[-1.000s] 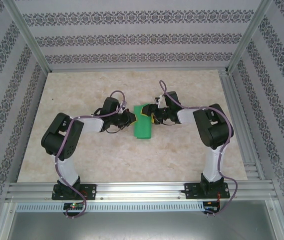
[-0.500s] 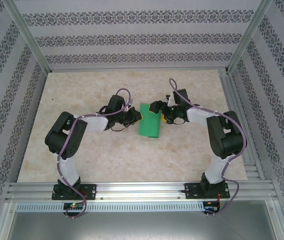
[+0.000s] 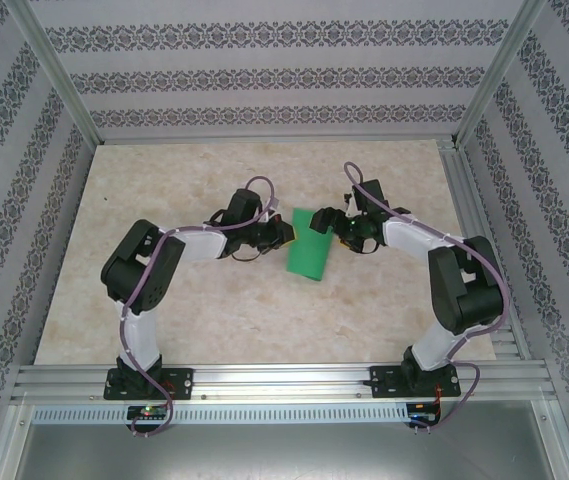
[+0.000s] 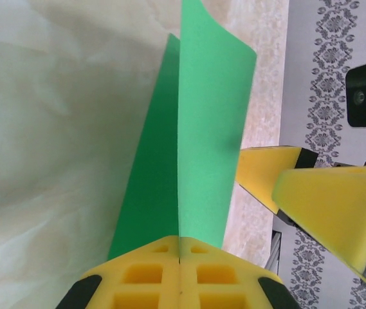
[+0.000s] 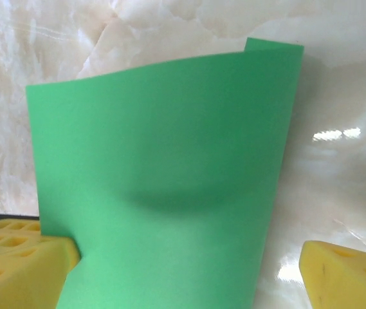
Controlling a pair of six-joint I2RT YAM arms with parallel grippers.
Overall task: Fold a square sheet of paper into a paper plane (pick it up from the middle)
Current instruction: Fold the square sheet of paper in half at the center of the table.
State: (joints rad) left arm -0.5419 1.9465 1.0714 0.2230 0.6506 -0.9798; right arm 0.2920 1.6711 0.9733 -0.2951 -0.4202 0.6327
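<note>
The square sheet of paper (image 3: 310, 246), bright green, is folded in half into a narrow strip and stands curved above the table's middle. My left gripper (image 3: 282, 233) is shut on the sheet's left edge; in the left wrist view its yellow pads (image 4: 150, 277) meet on the doubled paper (image 4: 202, 129). My right gripper (image 3: 326, 222) stands open at the sheet's upper right. In the right wrist view the green paper (image 5: 163, 161) bulges between the two spread fingertips (image 5: 22, 257) of that gripper (image 5: 184, 267), and touches the left pad. The right gripper's yellow fingers (image 4: 337, 206) also show beside the paper in the left wrist view.
The marble-patterned table (image 3: 164, 300) reaches patterned walls at the back and sides. Slanted aluminium posts (image 3: 54, 80) rise at the back corners. An aluminium rail (image 3: 284, 380) with both arm bases runs along the near edge.
Both arms have shifted to the right, and the paper has travelled that way in the left gripper. The right gripper's jaws have spread wider.
</note>
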